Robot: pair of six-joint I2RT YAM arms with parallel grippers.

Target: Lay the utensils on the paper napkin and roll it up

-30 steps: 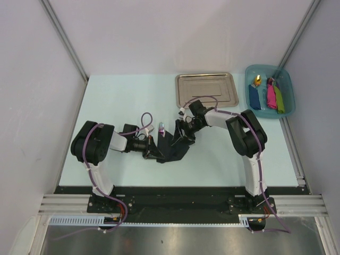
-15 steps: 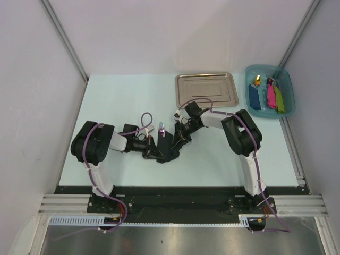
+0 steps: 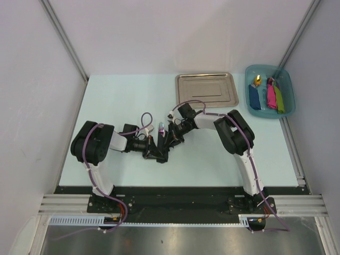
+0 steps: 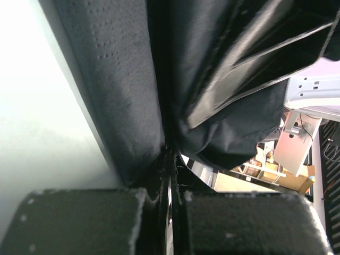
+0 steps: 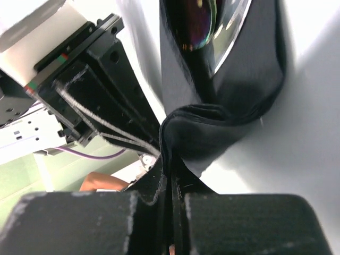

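Note:
The black paper napkin is bunched into a narrow fold between my two grippers in mid-table. My left gripper is shut on its near edge; in the left wrist view the napkin runs straight into the closed jaws. My right gripper is shut on a folded lip of the napkin, pinched between its jaws. A utensil's shiny end sticks out of the fold at the far side. In the right wrist view it shows as a glossy spoon bowl wrapped by the napkin.
A shiny steel tray lies at the back, just beyond the right arm. A teal bin with blue, pink and green items stands at the back right. Grey walls close in both sides of the table.
My right gripper has gone from open to shut on the napkin and moved left toward the left gripper. The napkin has been drawn over into a narrower fold. The left gripper has stayed put.

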